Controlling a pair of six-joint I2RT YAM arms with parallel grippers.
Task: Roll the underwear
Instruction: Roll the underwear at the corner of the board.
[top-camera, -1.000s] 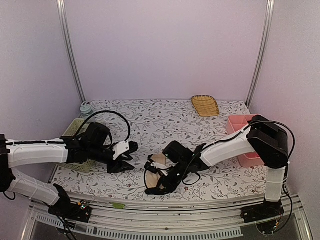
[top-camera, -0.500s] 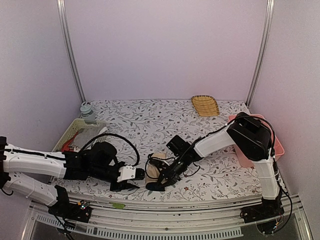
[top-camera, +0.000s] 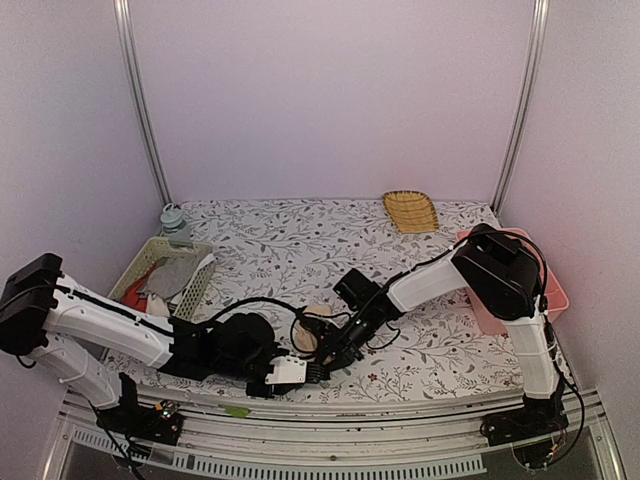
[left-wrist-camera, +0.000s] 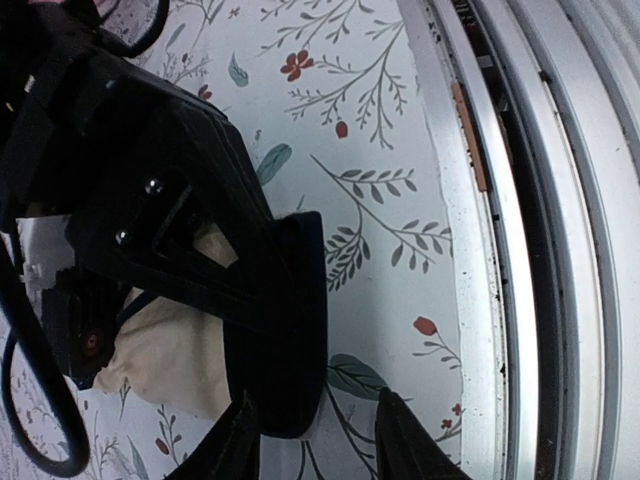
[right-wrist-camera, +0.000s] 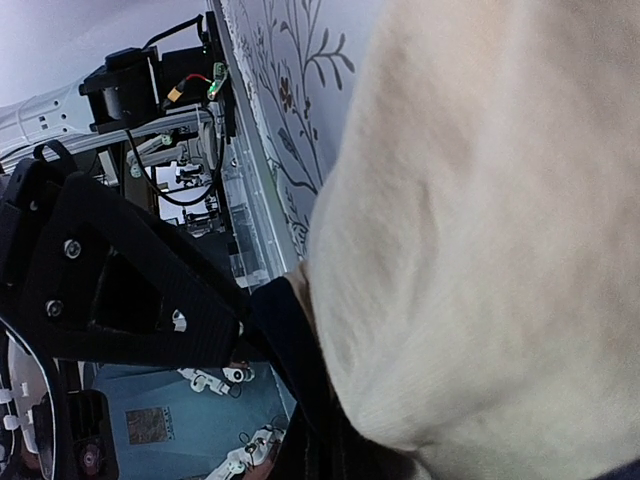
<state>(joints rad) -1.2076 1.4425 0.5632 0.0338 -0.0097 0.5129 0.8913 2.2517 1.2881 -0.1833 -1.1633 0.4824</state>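
The beige underwear (top-camera: 311, 330) lies bunched near the table's front middle. My right gripper (top-camera: 327, 350) is on its near side. In the right wrist view the beige cloth (right-wrist-camera: 480, 220) fills most of the frame and wraps over the fingers; the gripper looks shut on it. My left gripper (top-camera: 297, 372) is open, just in front of the underwear. In the left wrist view its fingertips (left-wrist-camera: 243, 440) are close to the end of my right gripper's black finger, with beige cloth (left-wrist-camera: 170, 350) under it.
A green basket (top-camera: 140, 262) at the left holds grey and red cloth. A pink bin (top-camera: 478, 245) stands at the right, a yellow wicker tray (top-camera: 410, 211) at the back, and a pale jar (top-camera: 173, 218) at the back left. The table's metal front rail (left-wrist-camera: 530, 250) is close to the left gripper.
My left arm has moved down and closer to the front middle, next to the underwear. My right gripper has stayed at the bunched underwear.
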